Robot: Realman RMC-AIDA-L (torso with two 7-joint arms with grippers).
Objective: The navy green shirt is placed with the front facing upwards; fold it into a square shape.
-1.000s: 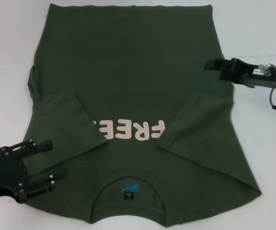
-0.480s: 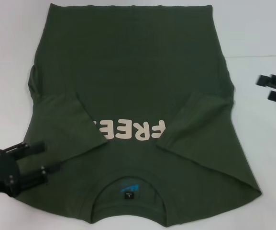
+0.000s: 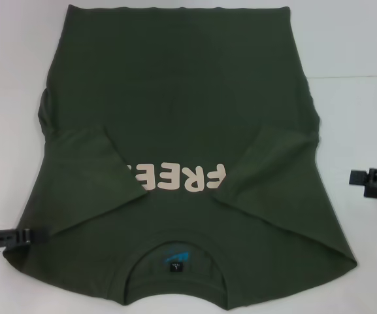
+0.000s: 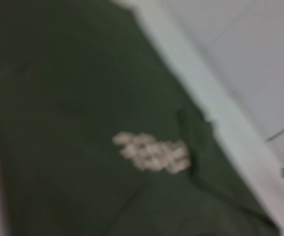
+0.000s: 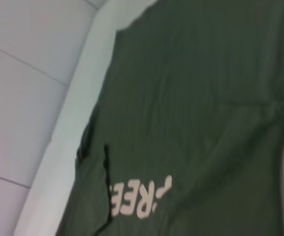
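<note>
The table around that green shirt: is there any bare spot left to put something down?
Bare table lies right of the olive green shirt, beyond the right gripper; a narrower strip runs left, above the left gripper. The middle is covered.

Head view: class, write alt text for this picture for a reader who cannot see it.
A dark olive-green T-shirt lies front up on a white table, collar nearest the camera, both sleeves folded inward over the pale "FREE" lettering. The left gripper sits at the shirt's left edge, and the right gripper is off the cloth to the right.
</note>
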